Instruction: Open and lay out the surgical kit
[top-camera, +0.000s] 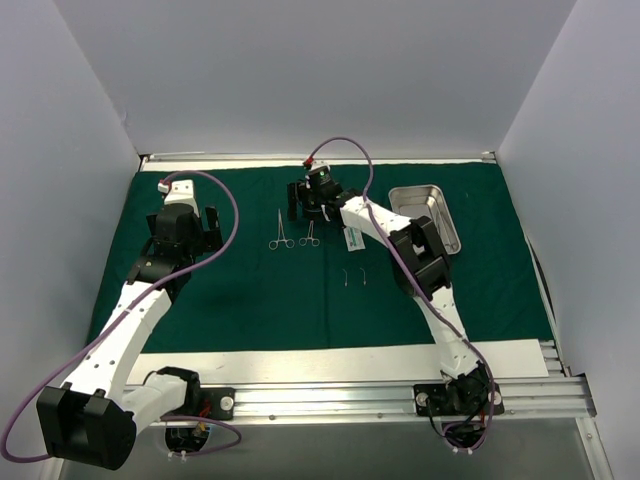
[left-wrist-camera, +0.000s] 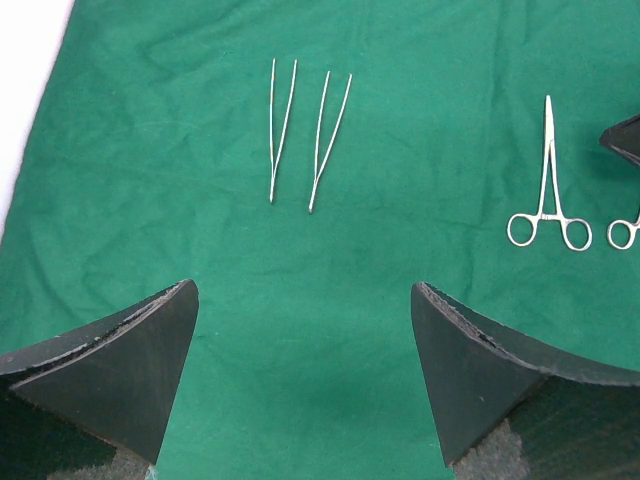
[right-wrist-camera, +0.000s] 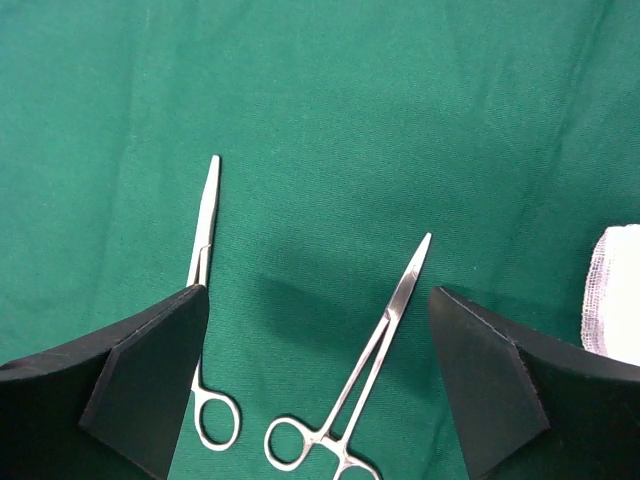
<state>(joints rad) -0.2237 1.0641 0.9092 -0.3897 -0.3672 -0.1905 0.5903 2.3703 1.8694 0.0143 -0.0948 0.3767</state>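
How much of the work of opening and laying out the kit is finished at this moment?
Done: the drape is spread flat, the tray sits empty far right, two tweezers and two scissor-like instruments lie side by side. In hand: nothing; the right tool hangs open over the tilted instrument, the left tool is open too. Left: perhaps straightening it and arranging the gauze and packet.

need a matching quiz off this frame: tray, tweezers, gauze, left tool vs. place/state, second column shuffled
1. steel tray
2. tweezers
3. gauze wad
4. left tool

A. open, holding nothing
B. white, at the right edge of the right wrist view
C. far right on the drape
D. two lying flat, side by side

Pairs: 1-C, 2-D, 3-B, 4-A
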